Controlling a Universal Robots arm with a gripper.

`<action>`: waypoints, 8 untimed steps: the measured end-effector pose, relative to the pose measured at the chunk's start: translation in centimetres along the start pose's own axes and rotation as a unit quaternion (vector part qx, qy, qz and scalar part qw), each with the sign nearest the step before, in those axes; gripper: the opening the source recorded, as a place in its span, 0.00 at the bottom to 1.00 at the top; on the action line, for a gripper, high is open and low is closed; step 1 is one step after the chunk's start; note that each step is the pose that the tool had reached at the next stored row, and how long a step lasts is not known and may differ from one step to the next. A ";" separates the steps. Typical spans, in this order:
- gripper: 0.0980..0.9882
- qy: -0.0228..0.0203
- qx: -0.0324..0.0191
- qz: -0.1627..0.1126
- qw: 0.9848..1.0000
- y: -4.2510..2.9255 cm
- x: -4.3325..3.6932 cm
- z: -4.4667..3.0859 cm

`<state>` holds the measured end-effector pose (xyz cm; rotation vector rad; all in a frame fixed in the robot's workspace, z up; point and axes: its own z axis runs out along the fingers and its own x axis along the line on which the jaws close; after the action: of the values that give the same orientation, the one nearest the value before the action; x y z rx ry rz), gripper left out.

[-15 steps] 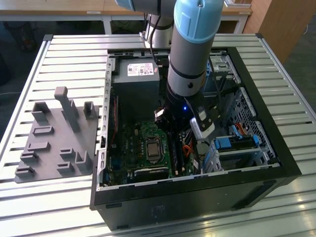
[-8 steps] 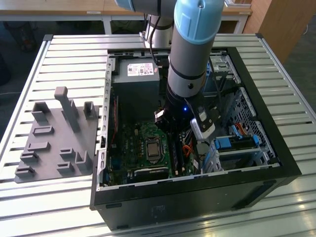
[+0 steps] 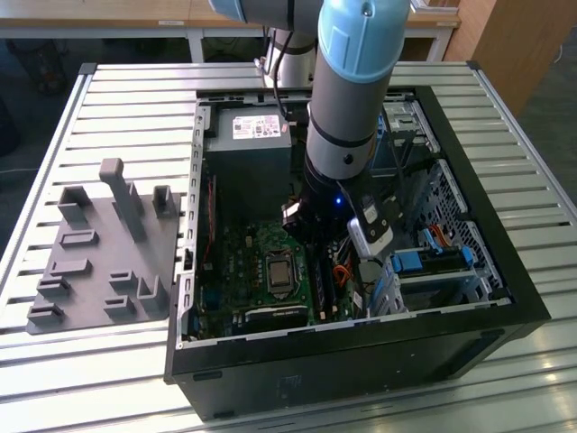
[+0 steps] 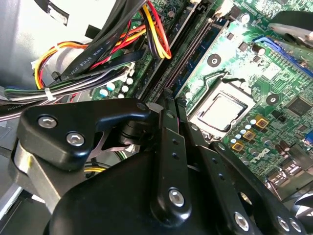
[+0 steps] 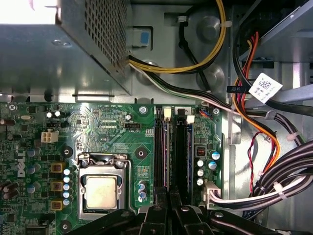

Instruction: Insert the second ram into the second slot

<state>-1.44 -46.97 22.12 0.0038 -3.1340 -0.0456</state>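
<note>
Arm reaches down into the open computer case (image 3: 451,298). Gripper (image 5: 168,198) sits low over the memory slots (image 5: 173,152) on the green motherboard (image 5: 107,132), fingers (image 4: 171,147) drawn close together, nearly touching. Cannot tell if anything is pinched between them. A dark memory stick (image 5: 163,152) stands in the slot just ahead of the fingertips; cannot tell if it is the second one. Processor socket (image 5: 101,192) lies beside the gripper. Cable bundle (image 5: 274,186) on its other side. Gray parts tray (image 3: 99,253) sits outside the case, right beside it.
</note>
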 end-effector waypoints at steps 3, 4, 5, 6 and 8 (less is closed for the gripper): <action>0.04 0.000 0.000 0.000 1.000 0.00 0.00 0.12; 0.04 0.000 0.000 0.000 1.000 0.00 0.00 0.16; 0.04 0.000 0.000 0.000 1.000 0.00 0.00 0.20; 0.04 0.000 0.000 0.000 1.000 0.00 -0.01 0.25; 0.04 0.000 0.000 0.000 1.000 0.00 -0.01 0.37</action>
<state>-1.43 -46.96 21.74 0.0034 -3.1341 -0.0458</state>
